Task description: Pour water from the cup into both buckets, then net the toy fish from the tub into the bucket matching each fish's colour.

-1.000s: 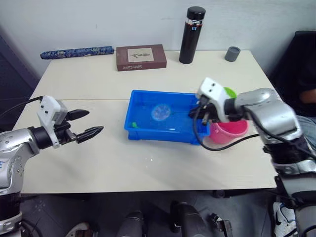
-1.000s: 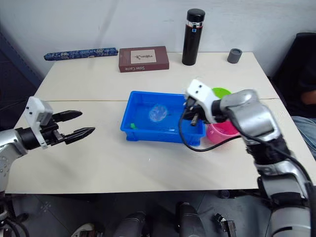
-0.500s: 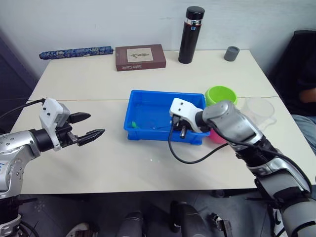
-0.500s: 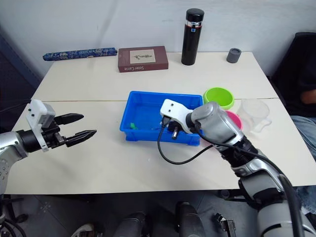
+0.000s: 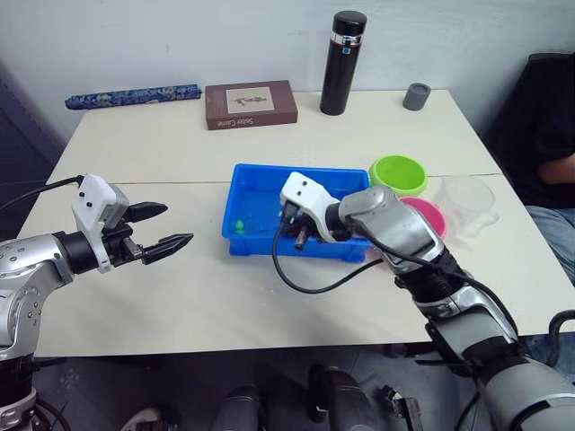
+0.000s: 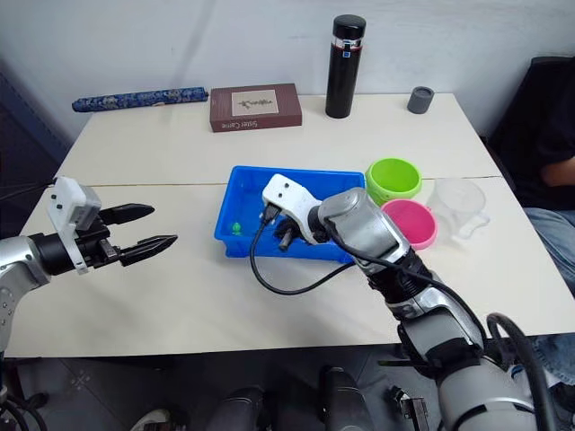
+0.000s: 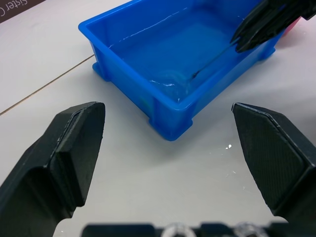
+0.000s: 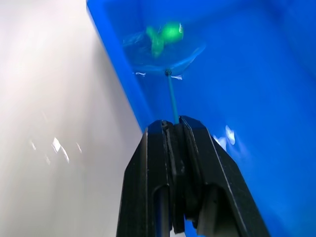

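Right claw: we find it clamped on the thin handle of the net, reaching over the near wall of the tub.
Net: we see its hoop lowered inside the tub towards the tub's left end, with a green toy fish in or just at the hoop; we cannot tell which.
Left claw: we record its fingers spread wide, holding nothing, above the bare desk to the left of the tub and apart from it.
Tub: it sits mid-desk and holds water; one green fish shows at its left end.
Buckets: the lime green bucket stands just right of the tub's far corner; the pink bucket stands just nearer, touching or almost touching it.
Cup: we note the clear cup upright on the desk, just right of both buckets.
Far edge of desk: black flask, brown book, small grey cup, patterned blue roll.
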`<state>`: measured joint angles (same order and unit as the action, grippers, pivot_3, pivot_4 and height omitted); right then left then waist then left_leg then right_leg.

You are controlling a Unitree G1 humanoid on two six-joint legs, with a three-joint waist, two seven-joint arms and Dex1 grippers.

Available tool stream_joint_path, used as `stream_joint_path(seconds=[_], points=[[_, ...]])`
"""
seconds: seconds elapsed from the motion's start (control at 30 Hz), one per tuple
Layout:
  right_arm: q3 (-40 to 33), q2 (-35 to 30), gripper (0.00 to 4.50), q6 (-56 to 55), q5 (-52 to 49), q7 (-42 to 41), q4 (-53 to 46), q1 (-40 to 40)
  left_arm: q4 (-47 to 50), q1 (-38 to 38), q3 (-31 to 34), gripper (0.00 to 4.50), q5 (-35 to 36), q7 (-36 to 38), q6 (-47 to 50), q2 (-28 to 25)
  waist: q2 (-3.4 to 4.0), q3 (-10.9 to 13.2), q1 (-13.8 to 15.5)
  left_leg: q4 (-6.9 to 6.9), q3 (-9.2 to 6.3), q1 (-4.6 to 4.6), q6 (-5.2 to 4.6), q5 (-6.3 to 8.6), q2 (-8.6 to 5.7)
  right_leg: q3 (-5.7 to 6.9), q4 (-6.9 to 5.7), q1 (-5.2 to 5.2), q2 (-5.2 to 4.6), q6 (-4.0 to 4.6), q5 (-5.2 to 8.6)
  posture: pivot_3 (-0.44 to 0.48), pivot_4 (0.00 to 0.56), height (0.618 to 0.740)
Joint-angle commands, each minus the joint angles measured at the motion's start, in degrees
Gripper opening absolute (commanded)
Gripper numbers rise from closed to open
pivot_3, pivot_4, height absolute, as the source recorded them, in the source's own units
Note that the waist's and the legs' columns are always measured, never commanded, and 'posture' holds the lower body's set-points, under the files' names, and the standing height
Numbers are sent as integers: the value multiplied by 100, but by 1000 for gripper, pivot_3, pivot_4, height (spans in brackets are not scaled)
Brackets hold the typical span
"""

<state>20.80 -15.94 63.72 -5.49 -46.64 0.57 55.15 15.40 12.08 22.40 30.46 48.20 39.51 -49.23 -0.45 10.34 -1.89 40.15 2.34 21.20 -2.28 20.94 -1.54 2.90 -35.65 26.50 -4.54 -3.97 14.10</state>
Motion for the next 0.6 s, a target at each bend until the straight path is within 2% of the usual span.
stream_joint_path(seconds=[0.03, 0.6], points=[[-358, 61, 0, 140, -280, 102, -107, 77, 135, 70, 109, 4433, 90, -20, -62, -93, 0, 0, 5, 0, 0, 0, 0, 0, 0, 0, 0, 0, 0, 0, 0, 0, 150, 740], [-992, -921, 0, 555, -840, 363, -564, -427, -271, 480, -220, 4433, -2, 149, -312, -81, -1, 0, 16, -5, 0, 1, 0, 0, -1, -1, 3, 1, -1, 1, 1, 0, 150, 740]])
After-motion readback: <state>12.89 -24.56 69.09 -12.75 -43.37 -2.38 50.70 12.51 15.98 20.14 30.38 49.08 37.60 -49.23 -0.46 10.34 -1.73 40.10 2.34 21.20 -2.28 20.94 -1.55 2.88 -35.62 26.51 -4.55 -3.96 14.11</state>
